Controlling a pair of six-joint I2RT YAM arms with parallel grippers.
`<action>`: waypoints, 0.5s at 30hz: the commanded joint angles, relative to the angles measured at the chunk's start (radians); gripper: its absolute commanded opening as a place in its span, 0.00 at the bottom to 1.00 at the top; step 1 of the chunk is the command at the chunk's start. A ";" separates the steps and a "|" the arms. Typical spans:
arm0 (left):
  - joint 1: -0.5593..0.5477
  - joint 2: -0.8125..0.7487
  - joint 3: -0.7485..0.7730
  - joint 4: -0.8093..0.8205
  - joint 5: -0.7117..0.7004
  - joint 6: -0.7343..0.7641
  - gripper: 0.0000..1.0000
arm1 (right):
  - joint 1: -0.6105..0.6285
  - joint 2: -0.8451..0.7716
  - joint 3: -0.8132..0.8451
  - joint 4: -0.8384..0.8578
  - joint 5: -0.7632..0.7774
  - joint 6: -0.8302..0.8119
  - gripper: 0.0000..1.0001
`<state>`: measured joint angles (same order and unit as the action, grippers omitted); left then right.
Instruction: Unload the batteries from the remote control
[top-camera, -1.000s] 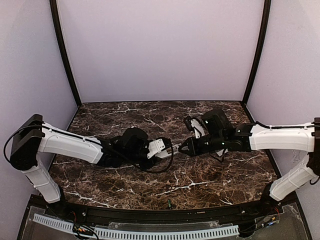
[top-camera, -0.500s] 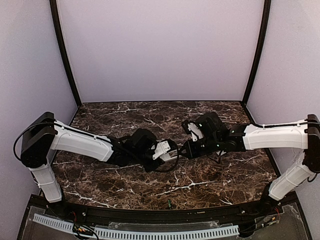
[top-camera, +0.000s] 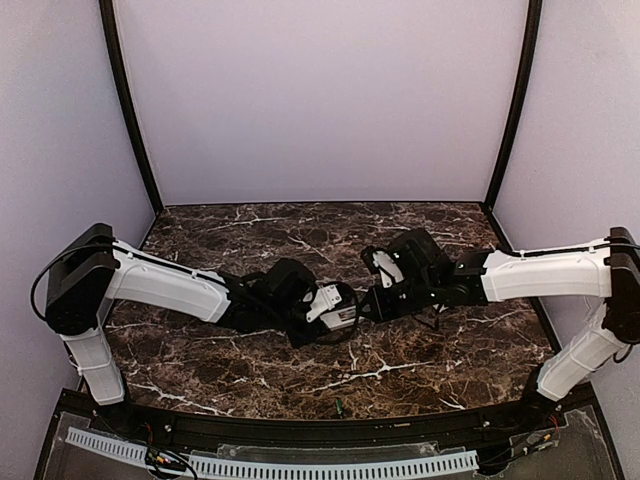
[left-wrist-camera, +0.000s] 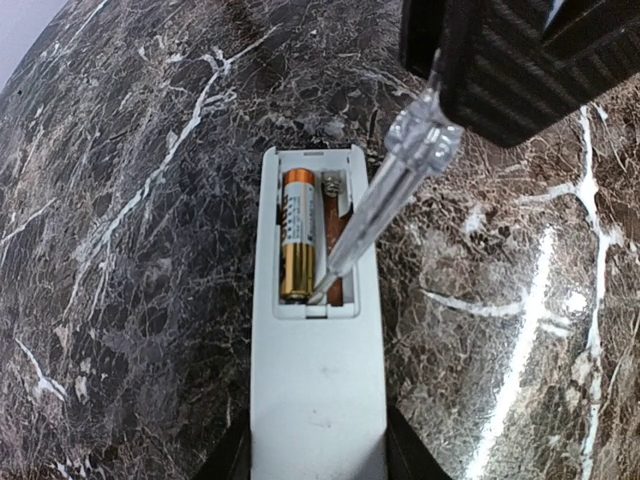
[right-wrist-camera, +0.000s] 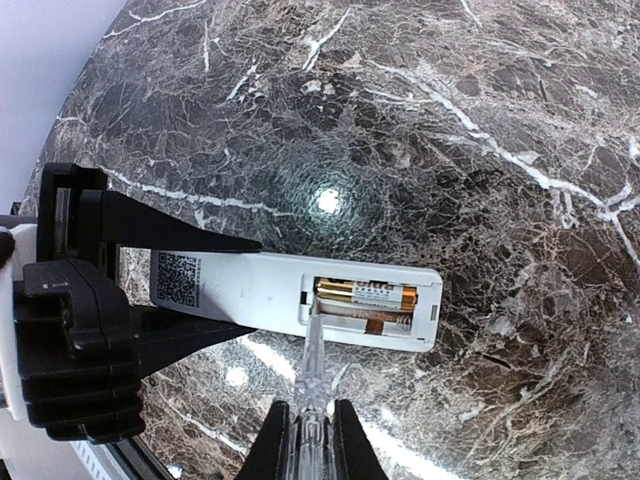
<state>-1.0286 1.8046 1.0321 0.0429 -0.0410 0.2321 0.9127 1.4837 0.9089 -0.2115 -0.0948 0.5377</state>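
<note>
Left pincer (left-wrist-camera: 318, 462) clamps remote control (left-wrist-camera: 318, 385); right pincer (right-wrist-camera: 306, 428), tool (right-wrist-camera: 313, 355).

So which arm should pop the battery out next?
Right, probably: the right pincer holds the clear tool, tip at the battery. The left pincer is busy gripping the remote control.

The remote control (left-wrist-camera: 318, 400) is held near mid-table (left-wrist-camera: 130, 200) by the left gripper (right-wrist-camera: 250, 285). One battery (left-wrist-camera: 297, 235) sits in its compartment (left-wrist-camera: 336, 215). The tip of the tool (left-wrist-camera: 380, 195) is down in the slot just beside the battery.

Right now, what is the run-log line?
left gripper: holds remote control | right gripper: holds clear pry tool | tip: beside battery
</note>
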 joint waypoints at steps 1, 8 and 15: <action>-0.017 -0.014 0.060 0.032 0.110 -0.041 0.01 | 0.031 0.032 0.010 0.084 0.066 0.033 0.00; -0.001 -0.014 0.086 0.013 0.165 -0.108 0.00 | 0.102 0.064 0.029 0.068 0.207 0.035 0.00; 0.051 -0.016 0.114 0.006 0.262 -0.186 0.00 | 0.154 0.090 0.031 0.045 0.312 0.010 0.00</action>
<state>-0.9836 1.8194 1.0786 -0.0505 0.0608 0.0982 1.0412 1.5394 0.9245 -0.1967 0.1234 0.5587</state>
